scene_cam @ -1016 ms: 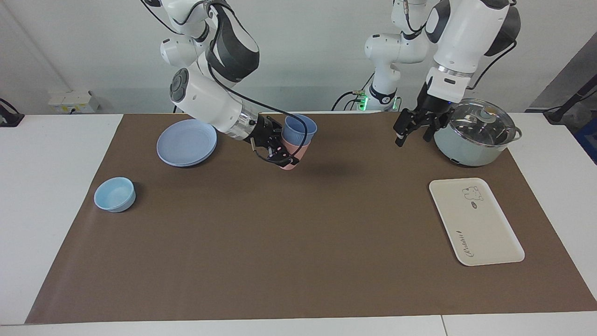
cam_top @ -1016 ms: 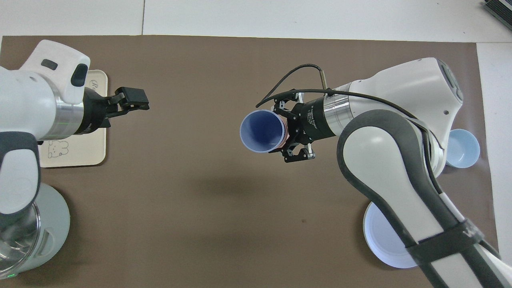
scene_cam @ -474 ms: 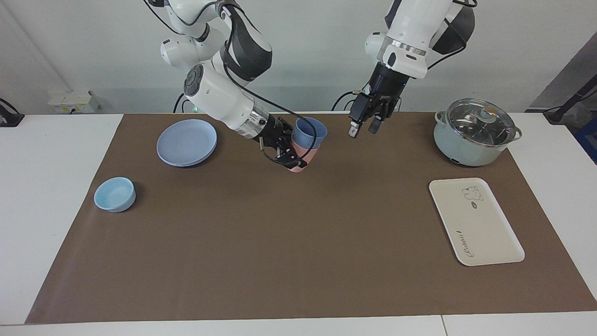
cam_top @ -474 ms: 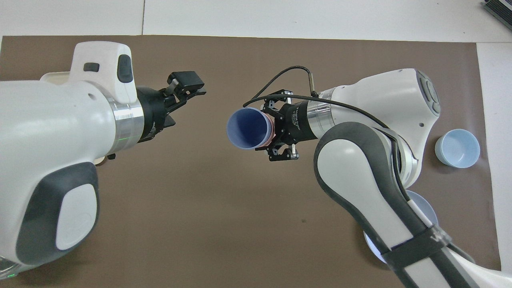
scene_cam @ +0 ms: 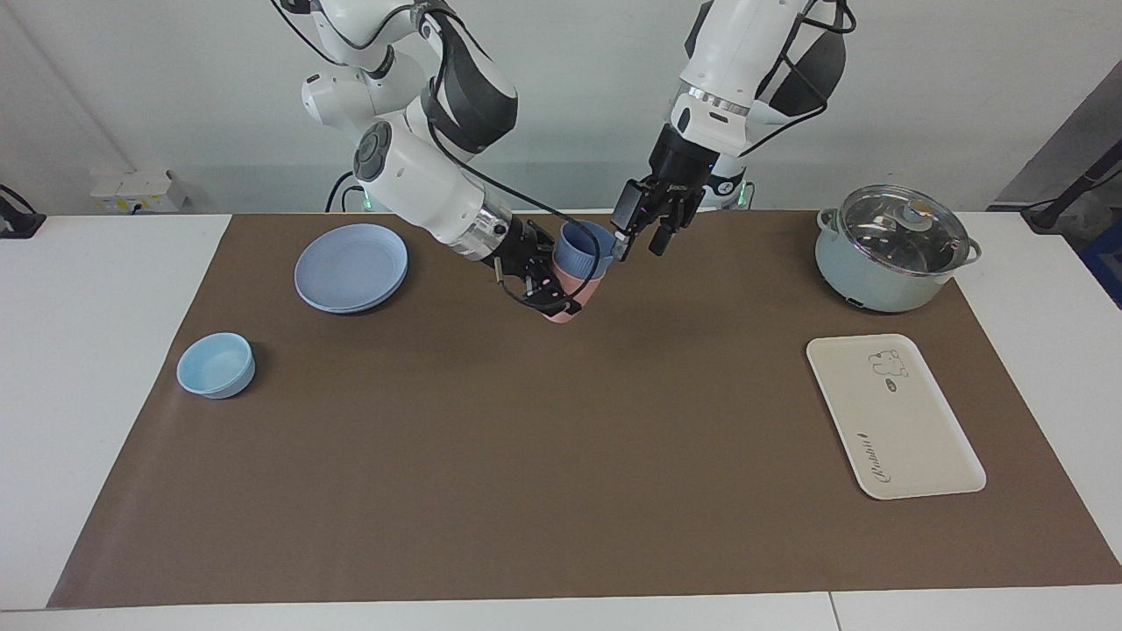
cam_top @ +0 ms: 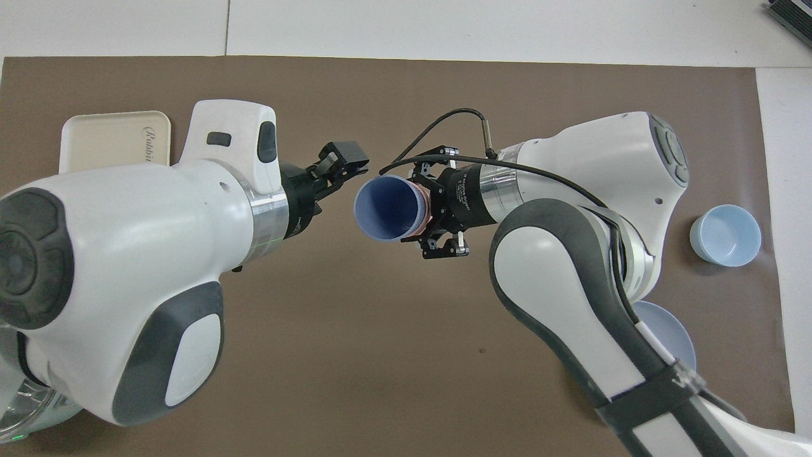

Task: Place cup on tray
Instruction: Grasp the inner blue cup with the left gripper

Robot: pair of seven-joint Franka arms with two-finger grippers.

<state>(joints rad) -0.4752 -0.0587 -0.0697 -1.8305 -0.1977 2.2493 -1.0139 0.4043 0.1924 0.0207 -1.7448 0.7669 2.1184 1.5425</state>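
Starting closest to the robots, the lidded pot (scene_cam: 885, 263) sits at the left arm's end of the brown mat (scene_cam: 526, 456), and the round blue plate (scene_cam: 351, 267) lies toward the right arm's end. Up in the air between them, over the mat, here's the action. The right gripper (scene_cam: 552, 294) is clenched on the salmon-pink cup (scene_cam: 578, 289), and nested inside that sits the cup (scene_cam: 583, 250), the periwinkle-blue one. The whole stack is tilted, with its open mouth tipped toward the left arm's end of the table. The left gripper (scene_cam: 637, 248) hangs over the mat right at that blue rim, jaws apart and grasping nothing. One finger is just beside the rim, and whether it touches I cannot tell. From overhead the blue mouth looks wide open, with the left gripper's tips close against its edge. Farther out from the robots, the tray (scene_cam: 894, 421) lies flat at the left arm's end, bear drawing and script showing, nothing on it and well apart from the cup. Toward the right arm's end sits the light-blue bowl (scene_cam: 216, 365), upright on the mat's edge.
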